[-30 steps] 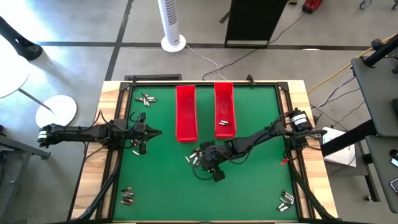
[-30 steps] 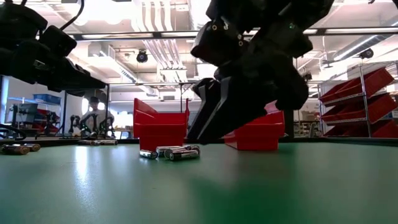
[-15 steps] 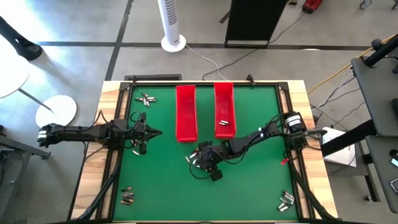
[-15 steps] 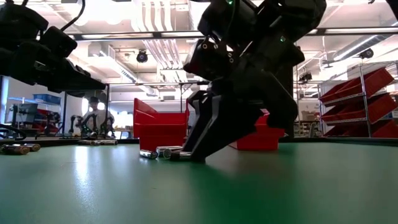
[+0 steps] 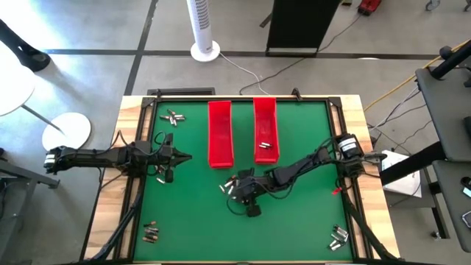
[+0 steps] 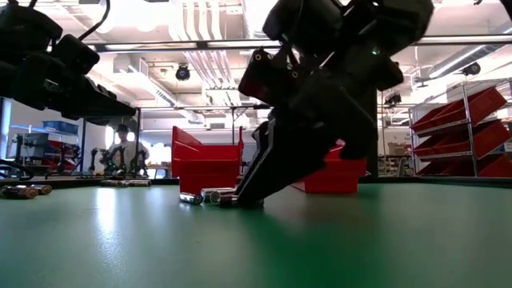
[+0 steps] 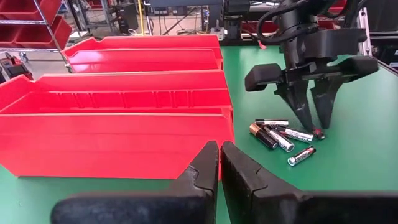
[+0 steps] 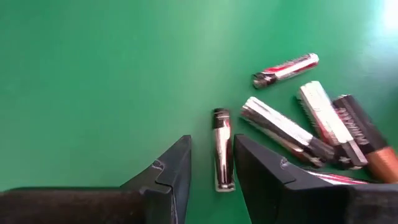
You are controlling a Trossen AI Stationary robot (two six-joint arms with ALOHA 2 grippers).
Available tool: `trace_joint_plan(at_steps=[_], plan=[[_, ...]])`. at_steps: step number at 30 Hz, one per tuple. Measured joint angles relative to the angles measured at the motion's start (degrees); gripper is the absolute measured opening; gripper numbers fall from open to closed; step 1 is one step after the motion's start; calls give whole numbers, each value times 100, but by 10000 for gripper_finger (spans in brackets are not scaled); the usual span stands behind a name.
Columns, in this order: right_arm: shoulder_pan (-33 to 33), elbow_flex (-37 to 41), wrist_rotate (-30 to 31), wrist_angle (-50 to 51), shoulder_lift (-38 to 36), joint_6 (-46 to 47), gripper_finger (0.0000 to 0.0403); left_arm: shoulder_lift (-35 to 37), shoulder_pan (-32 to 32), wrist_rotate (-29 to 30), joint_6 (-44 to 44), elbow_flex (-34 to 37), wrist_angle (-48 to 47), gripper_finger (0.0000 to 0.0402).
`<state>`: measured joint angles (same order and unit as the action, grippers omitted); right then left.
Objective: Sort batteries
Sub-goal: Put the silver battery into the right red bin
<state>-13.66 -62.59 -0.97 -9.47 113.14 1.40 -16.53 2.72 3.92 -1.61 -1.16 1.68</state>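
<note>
From the high view, you have two long red trays (image 5: 220, 132) side by side at the desk's (image 5: 294, 221) 12 o'clock, with a couple of cells lying in the right one (image 5: 265, 129). Loose batteries (image 5: 230, 185) cluster near the desk's centre, and smaller groups sit toward 10 o'clock (image 5: 173, 116), 7 o'clock (image 5: 151, 232) and 5 o'clock (image 5: 339, 235). Your right tool (image 5: 243, 191) is down at the central cluster; your left tool (image 5: 184, 156) waits at 9 o'clock, well apart from it.

In the low view, the right arm blocks much of the red trays behind it, and its tool (image 6: 250, 197) reaches the desk right at the little pile of cells (image 6: 204, 195).

The left wrist view shows the left tool (image 7: 219, 163) with its fingers together, holding nothing, facing the near tray's (image 7: 118, 134) wall; the right tool (image 7: 313, 121) stands over the batteries (image 7: 280, 135) past the tray's end.

In the right wrist view, your right tool (image 8: 211, 165) has its fingers slightly apart, straddling one silvery cell (image 8: 221, 149) that lies on the green desk (image 8: 93, 74); whether the fingers touch it, you cannot tell. The other batteries (image 8: 317, 124) lie just beside, toward 3 o'clock.
</note>
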Motion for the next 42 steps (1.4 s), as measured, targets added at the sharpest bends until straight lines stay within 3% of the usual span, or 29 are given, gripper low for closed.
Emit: trace_joint_plan(at_steps=[5, 12, 24, 32, 42], plan=[[-62, 244, 337, -413, 0, 502, 110, 0, 0, 0, 0, 1, 1, 0], [-179, 517, 459, -819, 0, 332, 112, 0, 0, 0, 0, 1, 1, 0], [-209, 544, 418, -800, 239, 485, 71, 0, 0, 0, 0, 0, -1, 0], [-209, 527, 398, -417, 354, 345, 33, -4, 0, 0, 0, -1, 1, 0], [-201, 547, 395, 615, -105, 162, 32, -11, 0, 0, 0, -1, 0, 0]])
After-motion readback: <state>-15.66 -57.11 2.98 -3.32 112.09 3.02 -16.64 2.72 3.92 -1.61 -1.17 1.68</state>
